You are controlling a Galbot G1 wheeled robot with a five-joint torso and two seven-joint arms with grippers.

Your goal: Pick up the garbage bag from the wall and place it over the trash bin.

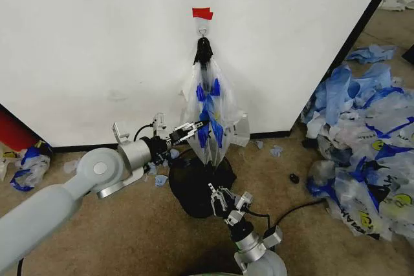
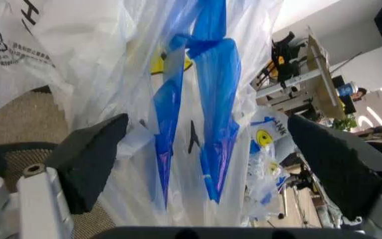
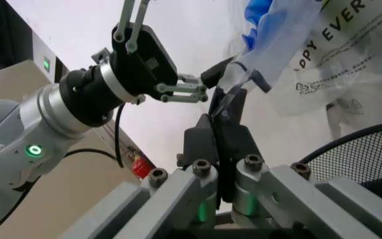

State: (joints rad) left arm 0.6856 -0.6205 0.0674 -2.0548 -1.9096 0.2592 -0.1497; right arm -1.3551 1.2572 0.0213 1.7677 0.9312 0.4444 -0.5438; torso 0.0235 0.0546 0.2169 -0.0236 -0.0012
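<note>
- Bag first: the garbage bag [image 1: 211,117] hangs from the small hook [image 1: 203,31] on the wall [image 1: 97,43], under a red tape patch [image 1: 202,13], and its gathered top is dark at the hook.
- Your left claw [image 1: 194,127] is at the bag's mid-height, reaching in from the side. Its jaws are wide open, one pad on either side of the plastic.
- In the left wrist view the two black pads [image 2: 91,159] sit well apart, with the blue handle strips [image 2: 214,99] and translucent film between them. You can't tell if either pad touches the film. Nothing is gripped.
- Your right claw [image 1: 223,200] is below the left one, in front of the trash bin [image 1: 197,185], pointing up toward the bag's bottom.
- In the right wrist view its black fingers [image 3: 228,142] are pressed together. A fold of the bag hangs just at the tips; you can't tell if it is pinched.
- The bin stands on the carpet floor [image 1: 116,237] directly under the left claw, with the bag's lower end at its rim.
- Off beyond the right claw lies a heap of similar bags [image 1: 362,140]. Blue plastic scraps [image 1: 276,150] are along the wall base.
</note>
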